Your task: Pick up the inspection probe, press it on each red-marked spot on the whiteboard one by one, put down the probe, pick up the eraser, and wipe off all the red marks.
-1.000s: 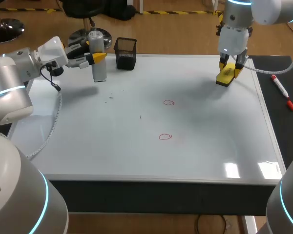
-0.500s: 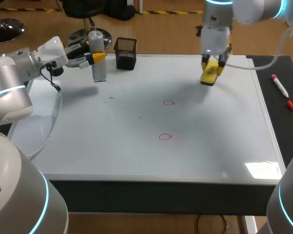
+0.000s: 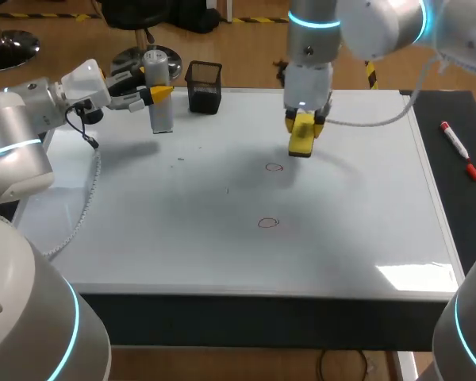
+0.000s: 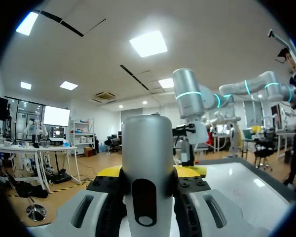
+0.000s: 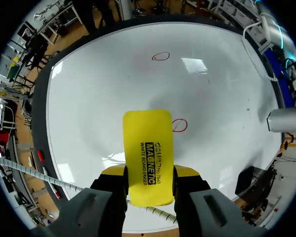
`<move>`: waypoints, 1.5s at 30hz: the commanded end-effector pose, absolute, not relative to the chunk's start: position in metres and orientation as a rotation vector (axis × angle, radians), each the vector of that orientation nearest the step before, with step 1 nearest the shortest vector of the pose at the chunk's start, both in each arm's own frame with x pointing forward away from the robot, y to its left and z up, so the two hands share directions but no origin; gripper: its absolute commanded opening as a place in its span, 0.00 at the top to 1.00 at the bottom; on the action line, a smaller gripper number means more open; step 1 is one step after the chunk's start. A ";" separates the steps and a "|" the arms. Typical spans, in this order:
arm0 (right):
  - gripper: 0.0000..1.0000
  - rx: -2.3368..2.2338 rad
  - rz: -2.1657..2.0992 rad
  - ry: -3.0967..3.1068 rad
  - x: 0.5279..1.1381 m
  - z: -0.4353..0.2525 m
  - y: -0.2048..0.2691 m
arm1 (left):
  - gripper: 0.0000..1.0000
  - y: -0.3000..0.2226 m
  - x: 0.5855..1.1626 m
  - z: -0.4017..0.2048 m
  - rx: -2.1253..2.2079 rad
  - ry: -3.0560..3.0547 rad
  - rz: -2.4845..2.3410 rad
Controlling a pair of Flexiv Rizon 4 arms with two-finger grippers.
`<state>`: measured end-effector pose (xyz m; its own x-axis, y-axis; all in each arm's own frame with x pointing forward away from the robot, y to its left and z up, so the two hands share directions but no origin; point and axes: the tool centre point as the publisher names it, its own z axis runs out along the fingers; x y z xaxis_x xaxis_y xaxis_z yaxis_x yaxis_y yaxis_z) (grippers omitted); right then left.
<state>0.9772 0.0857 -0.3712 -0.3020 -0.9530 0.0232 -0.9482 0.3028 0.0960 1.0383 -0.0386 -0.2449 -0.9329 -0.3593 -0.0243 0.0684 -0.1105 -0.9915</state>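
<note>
The whiteboard [image 3: 222,238] covers most of the bench and serves as the reference here. At its far left corner the inspection probe [image 3: 159,87], a silver cylinder, stands upright. The left jaws are clamped on it from both sides, and in the left wrist view the probe [image 4: 147,173] rises between the yellow tips. I cannot tell whether its base touches the board. Just beside it, along the whiteboard's far edge, sits a black mesh pen holder [image 3: 205,87].

The right arm [image 3: 313,48] reaches in over the whiteboard's far middle. The right jaws are clamped on the yellow eraser [image 3: 301,136], which points down at the board. The eraser [image 5: 148,155] hangs just beyond the farther red mark [image 3: 274,167], its end close to that mark [image 5: 179,125]. The nearer red mark [image 3: 268,223] lies towards the whiteboard's centre, apart from the eraser. Off the whiteboard's right edge a red marker [image 3: 458,149] lies on a dark mat [image 3: 460,206].
</note>
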 end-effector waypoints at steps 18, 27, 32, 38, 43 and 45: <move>1.00 1.912 -0.017 -2.365 0.950 -0.404 0.149 | 1.00 -0.039 1.037 -0.244 -0.323 1.872 -2.120; 1.00 1.941 -0.022 -2.358 0.952 -0.416 0.153 | 1.00 -0.039 1.037 -0.244 -0.323 1.872 -2.120; 1.00 1.956 -0.014 -2.356 0.954 -0.417 0.156 | 1.00 -0.039 1.037 -0.244 -0.323 1.872 -2.120; 1.00 1.953 -0.021 -2.355 0.953 -0.422 0.156 | 1.00 -0.039 1.037 -0.244 -0.323 1.872 -2.120; 1.00 1.934 -0.032 -2.362 0.952 -0.427 0.151 | 1.00 -0.039 1.037 -0.244 -0.323 1.872 -2.120; 1.00 1.929 -0.040 -2.361 0.951 -0.431 0.149 | 1.00 -0.039 1.037 -0.244 -0.323 1.872 -2.120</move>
<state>0.9497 0.1510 -0.4276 -0.1991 -0.9783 0.0577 -0.9763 0.2031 0.0750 1.0381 -0.0385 -0.2447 -0.9328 -0.3596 -0.0241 0.0682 -0.1104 -0.9915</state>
